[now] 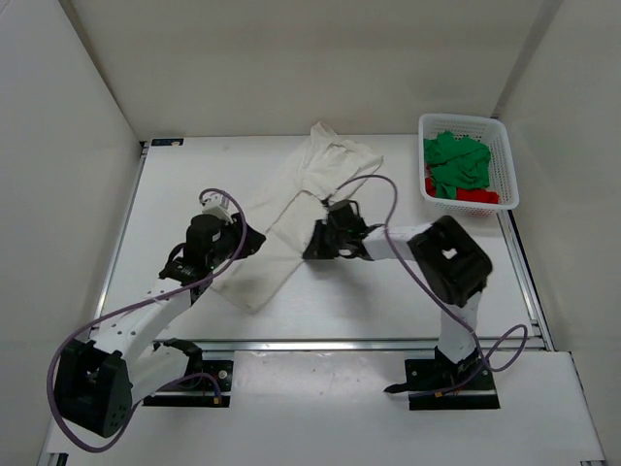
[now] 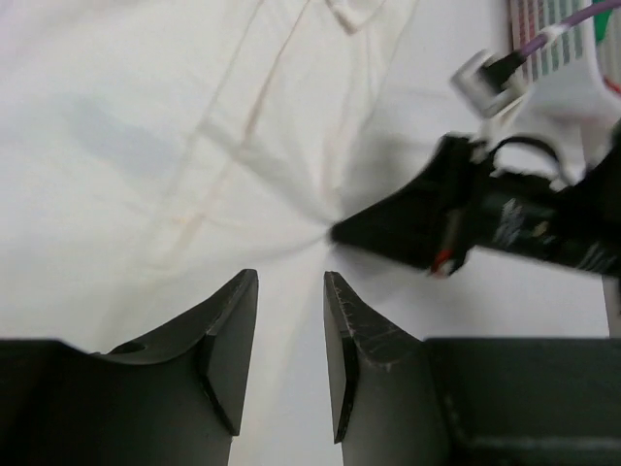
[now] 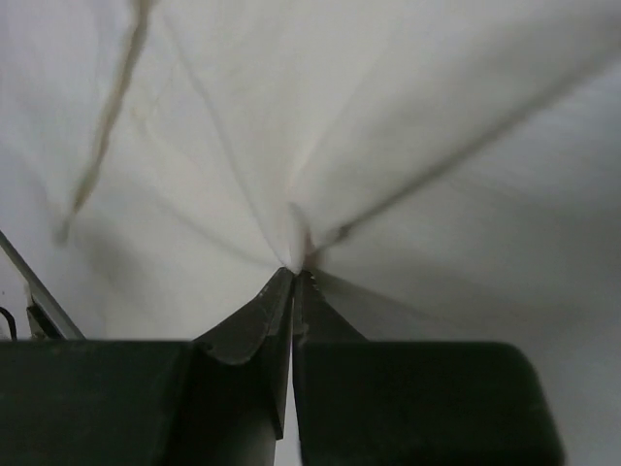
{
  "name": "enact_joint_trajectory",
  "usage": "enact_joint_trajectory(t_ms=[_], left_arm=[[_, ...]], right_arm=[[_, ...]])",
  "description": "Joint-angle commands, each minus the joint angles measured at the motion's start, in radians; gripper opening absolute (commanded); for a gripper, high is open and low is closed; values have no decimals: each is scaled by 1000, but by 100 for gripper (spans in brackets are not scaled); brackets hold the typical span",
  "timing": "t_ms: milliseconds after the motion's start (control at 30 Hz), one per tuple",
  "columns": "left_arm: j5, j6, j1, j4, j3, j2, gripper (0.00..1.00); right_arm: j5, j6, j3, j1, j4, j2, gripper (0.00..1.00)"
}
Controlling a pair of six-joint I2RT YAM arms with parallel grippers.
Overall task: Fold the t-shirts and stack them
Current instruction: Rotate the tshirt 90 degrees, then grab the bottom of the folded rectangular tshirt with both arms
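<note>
A white t-shirt (image 1: 291, 199) lies crumpled in a diagonal band across the middle of the table. My right gripper (image 1: 312, 245) is shut on a fold of it; in the right wrist view the cloth (image 3: 388, 146) fans out in creases from the pinch at the closed tips (image 3: 296, 269). My left gripper (image 1: 254, 238) sits at the shirt's left edge. Its jaws (image 2: 291, 282) stand apart over white cloth (image 2: 146, 146), with nothing gripped between them. The right gripper (image 2: 342, 233) shows just ahead of them. A green t-shirt (image 1: 456, 160) and a red t-shirt (image 1: 475, 197) lie bunched in the basket.
The white lattice basket (image 1: 507, 165) stands at the back right of the table. White walls close in the left, back and right sides. A purple cable (image 1: 383, 189) loops from the right arm over the shirt. Metal rails run along the table edges.
</note>
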Motion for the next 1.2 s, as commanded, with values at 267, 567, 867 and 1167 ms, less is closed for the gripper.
enact_joint_trajectory(t_ms=[267, 567, 867, 1167], left_arm=[[-24, 65, -249, -68, 70, 132, 46], [-204, 113, -252, -235, -93, 31, 54], [-247, 59, -338, -335, -108, 31, 62], [-152, 44, -326, -300, -153, 81, 59]], right_arm=[[-140, -116, -470, -379, -153, -568, 44], [-43, -23, -723, -116, -257, -900, 39], [-61, 66, -828, -34, -247, -975, 42], [-72, 72, -791, 32, -195, -891, 33]])
